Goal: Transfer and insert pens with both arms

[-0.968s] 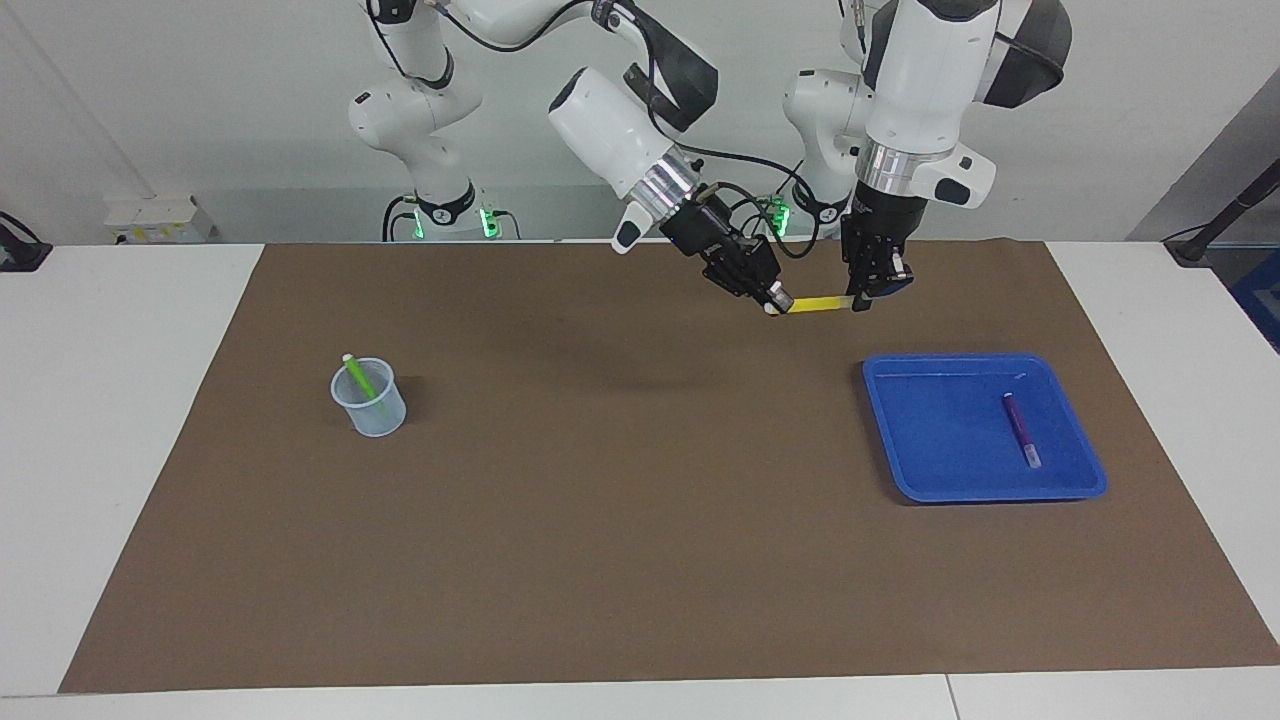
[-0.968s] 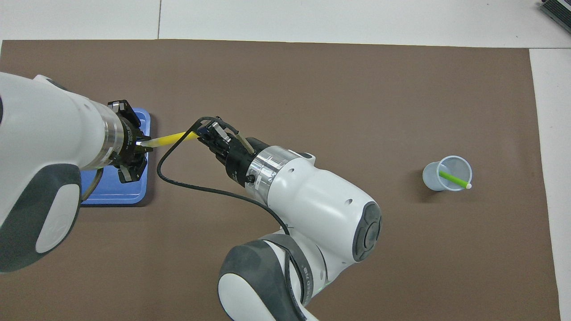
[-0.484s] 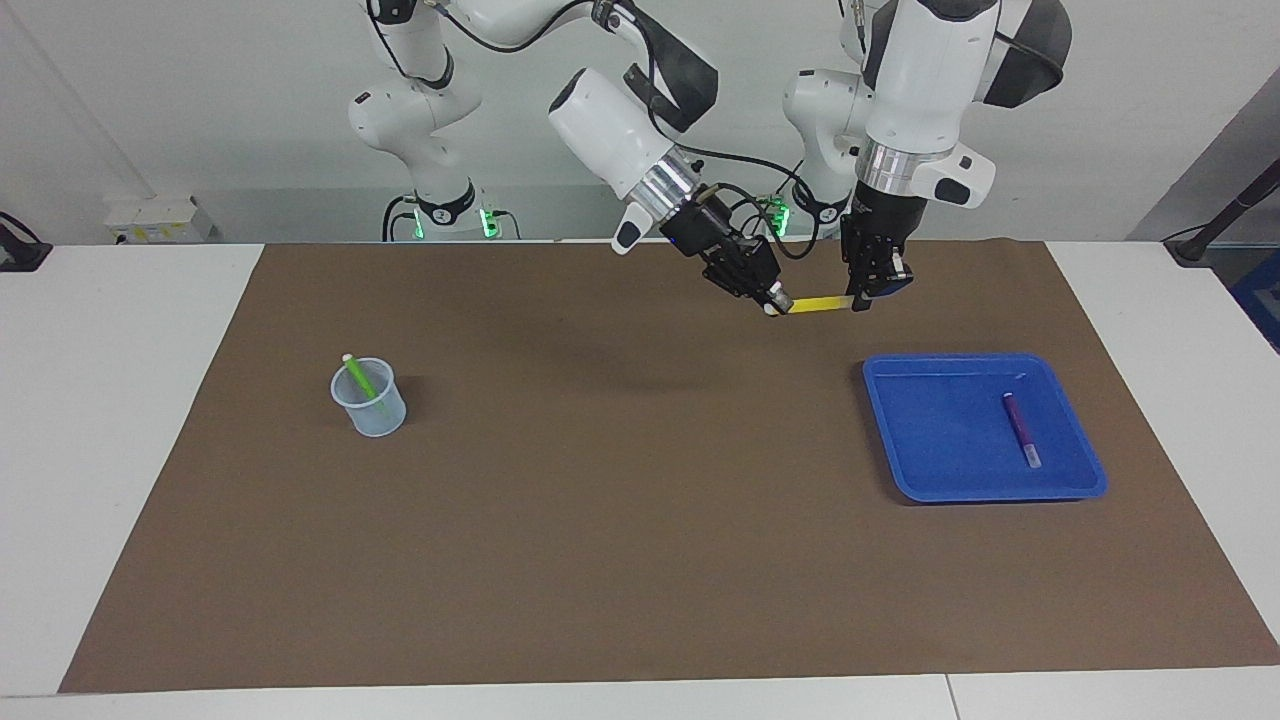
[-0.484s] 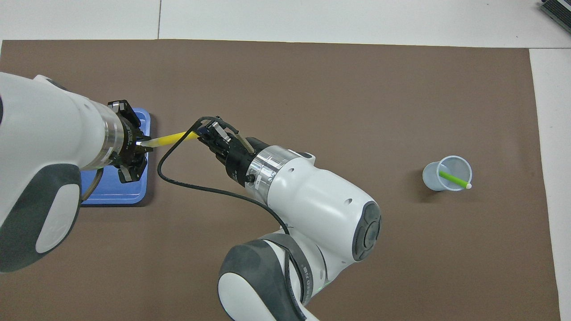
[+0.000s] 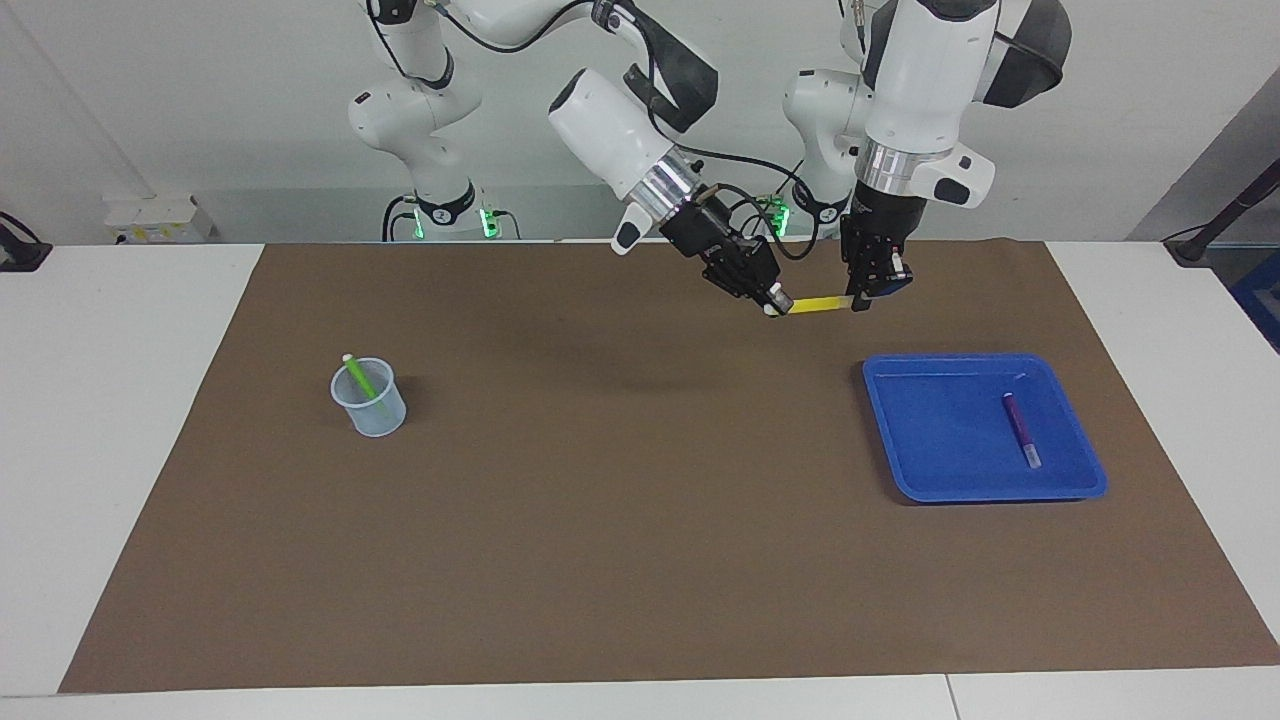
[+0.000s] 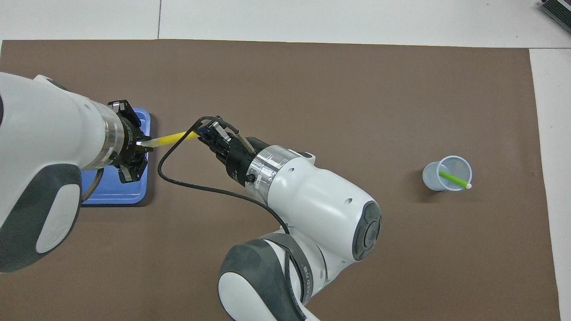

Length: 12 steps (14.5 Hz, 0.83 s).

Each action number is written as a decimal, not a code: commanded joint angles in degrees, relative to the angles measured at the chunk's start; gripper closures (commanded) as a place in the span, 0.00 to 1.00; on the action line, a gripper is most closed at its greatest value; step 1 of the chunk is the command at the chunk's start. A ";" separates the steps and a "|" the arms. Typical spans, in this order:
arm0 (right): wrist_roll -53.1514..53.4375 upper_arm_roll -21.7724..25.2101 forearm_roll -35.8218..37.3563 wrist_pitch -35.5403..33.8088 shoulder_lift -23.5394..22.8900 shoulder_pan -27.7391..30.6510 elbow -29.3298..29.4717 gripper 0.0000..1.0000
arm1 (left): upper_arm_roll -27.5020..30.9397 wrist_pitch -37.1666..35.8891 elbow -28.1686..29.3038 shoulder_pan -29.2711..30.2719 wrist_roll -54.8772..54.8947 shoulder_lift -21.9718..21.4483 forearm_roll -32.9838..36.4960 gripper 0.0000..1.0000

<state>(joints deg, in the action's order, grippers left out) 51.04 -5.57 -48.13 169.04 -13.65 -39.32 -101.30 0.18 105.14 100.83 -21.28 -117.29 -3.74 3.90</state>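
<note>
Nothing much has shifted over the last second: both arms hang where they were, with the yellow pen (image 5: pixel 818 303) stretched level between them above the brown mat (image 5: pixel 640 560), over the strip beside the blue tray (image 5: pixel 905 480).

From where I stand, the left gripper (image 5: pixel 860 300) points straight down and pinches one end of that pen, jaws closed tight on it. The right gripper (image 5: pixel 775 303) comes in at a slant and is clamped just as tightly on the other end. So this looks like the handover itself, with both holding at once and neither letting go yet.

The green pen (image 5: pixel 361 380) already leans in the clear cup (image 5: pixel 372 412) toward the right arm's end of the table, and the purple pen (image 5: pixel 1021 428) lies in the tray, waiting its turn.

What worries me is the release. If the left arm pulls away before its jaws open, or the right arm moves off first, the two will tug against each other and the pen could twist, slip, or flick out. The right gripper also holds only the very tip, so once it carries the pen alone, the pen may droop or swing and then miss the cup's narrow mouth.
</note>
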 commanded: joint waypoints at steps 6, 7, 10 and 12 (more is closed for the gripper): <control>-0.94 -0.59 -1.00 -0.90 -3.31 -0.84 2.95 1.00 | -1.41 1.12 0.07 -1.66 -0.66 -1.62 -1.53 0.56; -0.94 -0.59 -1.00 -0.90 -3.31 -0.84 2.95 1.00 | -1.41 1.12 0.07 -1.66 -0.66 -1.62 -1.53 0.53; -3.21 -0.59 -0.91 -1.95 -3.31 -0.58 2.60 1.00 | -1.41 1.12 0.07 -1.66 -0.66 -1.62 -1.53 0.51; -6.98 -0.50 -0.91 -6.06 -3.14 0.64 2.51 1.00 | -1.41 1.12 0.07 -1.66 -0.57 -1.80 -1.53 0.48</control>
<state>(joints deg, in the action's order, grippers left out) 48.56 -5.99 -48.13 166.55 -16.31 -40.13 -99.83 -1.76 105.84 100.30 -22.40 -117.61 -4.47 2.99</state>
